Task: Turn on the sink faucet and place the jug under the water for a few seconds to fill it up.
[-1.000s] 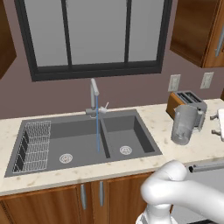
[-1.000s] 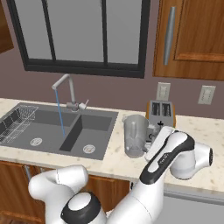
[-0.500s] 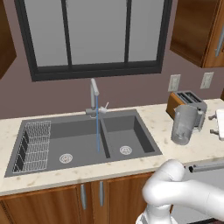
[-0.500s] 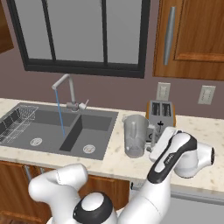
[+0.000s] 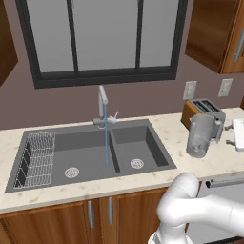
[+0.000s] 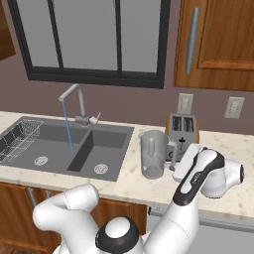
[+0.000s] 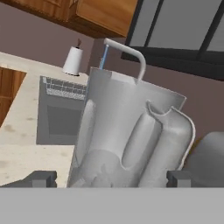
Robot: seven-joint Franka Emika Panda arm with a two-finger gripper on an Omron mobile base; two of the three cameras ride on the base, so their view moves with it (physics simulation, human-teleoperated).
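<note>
The translucent grey jug (image 6: 153, 155) stands upright on the counter to the right of the sink (image 6: 106, 136), in front of the toaster. My gripper (image 6: 174, 155) is at the jug's handle side, level with it. In the hand view the jug (image 7: 127, 135) looms very close, handle towards me, and my gripper (image 7: 109, 179) is open, with one fingertip on each side of the jug's lower part. The faucet (image 5: 102, 101) is running: a thin blue stream of water (image 5: 106, 143) falls into the left basin of the dark double sink (image 5: 143, 143).
A brown-sided toaster (image 5: 204, 108) stands just behind the jug against the wall. A wire rack (image 5: 38, 159) lies in the left basin. A paper towel roll (image 7: 73, 61) stands at the far end of the counter. Wall cabinets hang above the toaster.
My forearm has swung slightly to the right while the hand stays by the jug's handle. The jug has not moved and the water keeps running.
</note>
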